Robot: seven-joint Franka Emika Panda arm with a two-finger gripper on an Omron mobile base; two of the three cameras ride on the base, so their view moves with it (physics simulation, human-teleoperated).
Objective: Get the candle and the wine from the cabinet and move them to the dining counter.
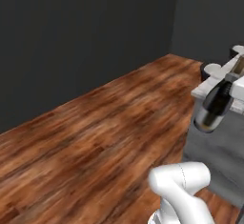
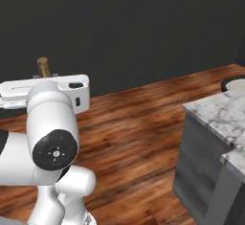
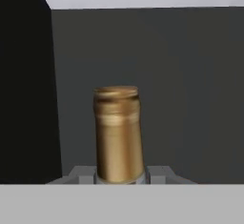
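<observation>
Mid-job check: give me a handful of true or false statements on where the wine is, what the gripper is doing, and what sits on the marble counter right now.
1. The gripper is shut on the wine. True.
2. The wine stands on the wooden floor. False: it hangs in the air, tilted, held by its neck.
3. The wine's neck is wrapped in gold foil. True, as the hand view shows.
4. The bottle already rests on the marble counter. False: in the left base view its base hangs in front of the counter's grey side.
5. A stool with a dark round back stands beside the counter. True.
</observation>
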